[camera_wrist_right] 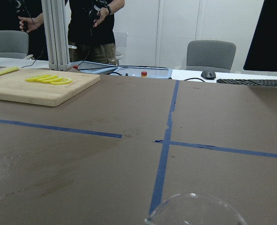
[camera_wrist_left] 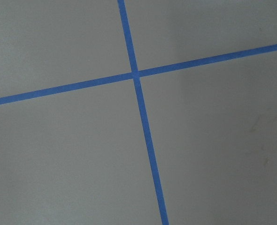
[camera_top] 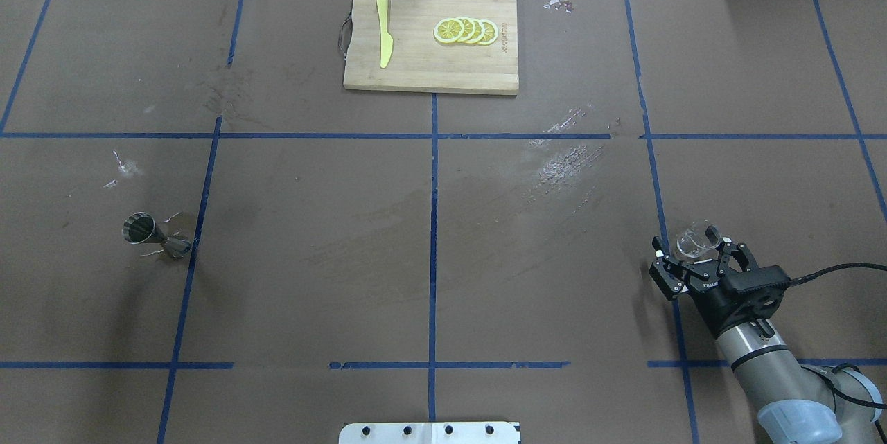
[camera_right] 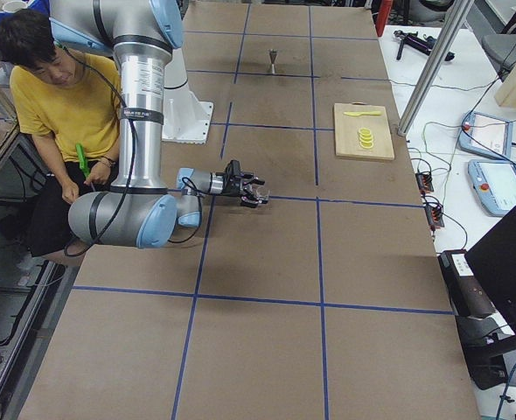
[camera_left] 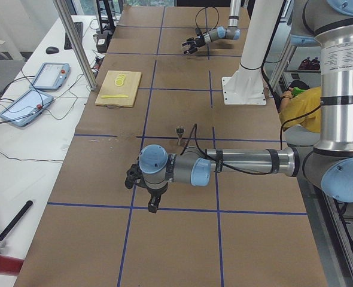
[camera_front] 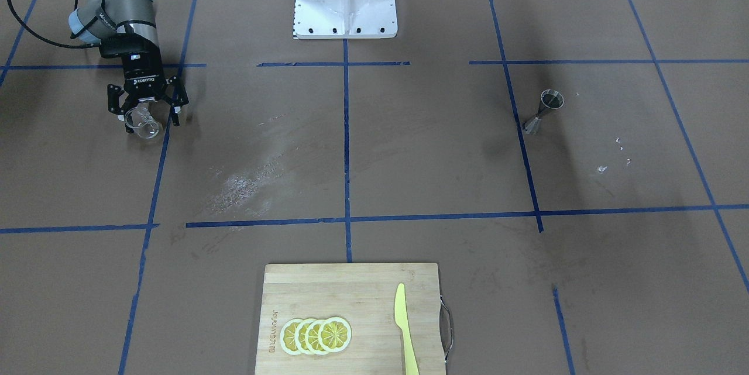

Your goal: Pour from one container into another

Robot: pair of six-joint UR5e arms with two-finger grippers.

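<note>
The clear glass cup (camera_front: 142,124) (camera_top: 695,240) stands on the brown table, right at the fingertips of my right gripper (camera_front: 146,112) (camera_top: 691,246). That gripper lies low and level and is open wide, its fingers on either side of the cup without closing on it. The cup's rim (camera_wrist_right: 195,211) shows at the bottom of the right wrist view. The steel jigger (camera_front: 544,110) (camera_top: 156,236) stands alone far across the table. My left gripper (camera_left: 142,179) shows only in the exterior left view, hanging over a tape cross; it is open.
A wooden cutting board (camera_front: 351,281) (camera_top: 429,77) with lemon slices (camera_top: 466,30) and a yellow knife (camera_top: 383,39) lies at the far middle edge. Blue tape lines grid the table. The white robot base (camera_front: 345,0) is at centre. A person in yellow (camera_right: 57,96) sits behind.
</note>
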